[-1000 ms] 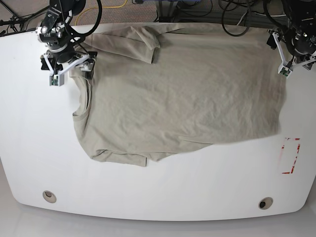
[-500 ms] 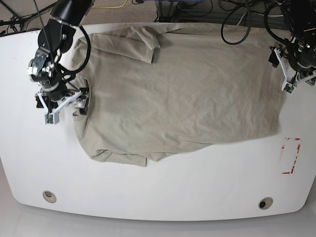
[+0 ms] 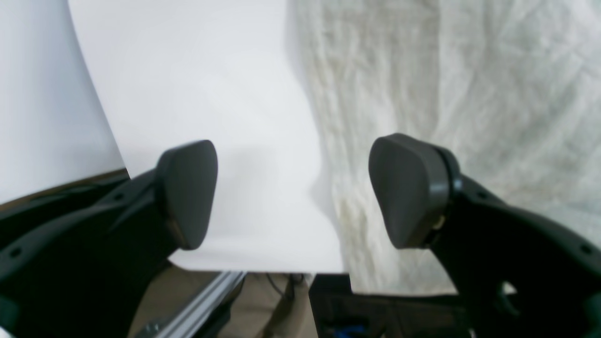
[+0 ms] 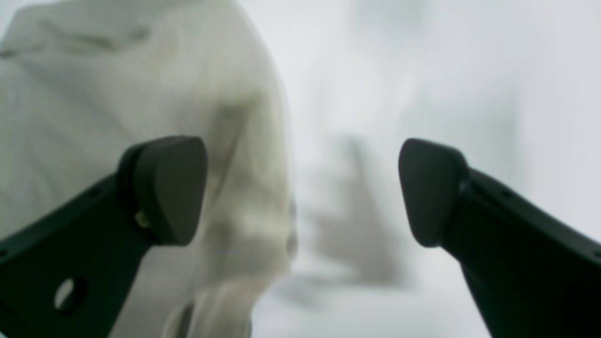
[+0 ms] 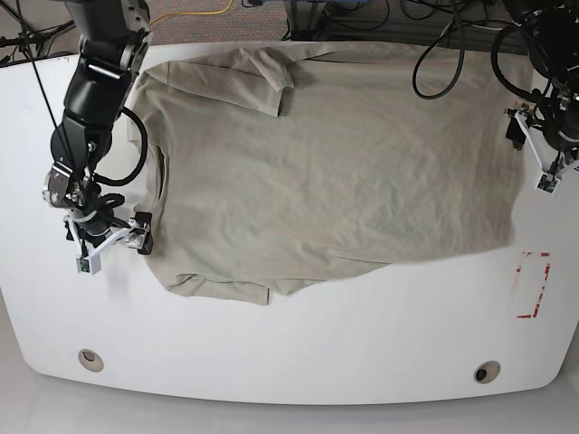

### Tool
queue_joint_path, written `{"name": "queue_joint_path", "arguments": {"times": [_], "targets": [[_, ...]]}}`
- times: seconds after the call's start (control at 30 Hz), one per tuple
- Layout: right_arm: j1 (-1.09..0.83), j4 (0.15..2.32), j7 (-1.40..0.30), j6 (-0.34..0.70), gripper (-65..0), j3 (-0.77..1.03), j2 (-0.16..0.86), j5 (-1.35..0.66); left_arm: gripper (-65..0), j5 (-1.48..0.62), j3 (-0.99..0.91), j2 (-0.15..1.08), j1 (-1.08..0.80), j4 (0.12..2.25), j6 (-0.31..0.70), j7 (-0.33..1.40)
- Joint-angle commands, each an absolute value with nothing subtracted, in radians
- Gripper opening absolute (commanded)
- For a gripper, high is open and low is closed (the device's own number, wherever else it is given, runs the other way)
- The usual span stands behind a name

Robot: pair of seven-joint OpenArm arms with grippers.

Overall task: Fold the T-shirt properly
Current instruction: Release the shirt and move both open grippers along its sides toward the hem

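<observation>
Two grippers hang over opposite ends of the T-shirt (image 5: 326,172), which lies spread flat across the far half of the white table (image 5: 298,348), collar to the left and hem to the right. The right gripper (image 5: 110,242) sits at the left edge of the cloth near the lower shoulder, jaws wide apart and holding nothing; the left gripper (image 5: 541,154) stands at the hem on the right, jaws likewise spread and empty. The main risk is a shallow or one-layer pinch: the right wrist view is blurred, so I cannot tell whether a finger (image 4: 164,188) is over fabric or just beside it, and a grab there could lift only the top layer and skew the fold. The far sleeve (image 5: 267,81) already lies doubled over the chest and could bunch if dragged. The far edge of the shirt runs along the table's rim; the near half of the table offers room to fold toward.
</observation>
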State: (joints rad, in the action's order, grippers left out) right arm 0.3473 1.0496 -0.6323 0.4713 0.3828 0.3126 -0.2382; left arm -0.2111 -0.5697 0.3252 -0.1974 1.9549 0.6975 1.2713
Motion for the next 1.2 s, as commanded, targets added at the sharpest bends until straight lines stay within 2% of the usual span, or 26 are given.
{"name": "queue_joint_path", "arguments": {"times": [0.0,0.47,0.9,1.17], "targets": [[0.401,0.995,-0.598,0.473,-3.0,0.36,0.329,-0.246,-14.4,-0.203,-0.578,0.344,-0.189,1.972,0.698,1.268],[0.41,0.952,-0.561,0.472,-4.1,0.341,0.269,-0.245,-14.4,-0.202,-0.627,0.348,-0.145,1.968,0.698,1.265],[0.41,0.868,-0.489,0.47,-30.8,0.341,0.248,-0.245,-14.3,-0.199,-0.628,0.349,-0.062,1.957,0.698,1.264],[0.41,0.866,-0.487,0.47,-55.2,0.341,0.248,-0.245,-13.9,-0.122,-0.628,0.349,0.088,1.807,0.698,1.248]]}}
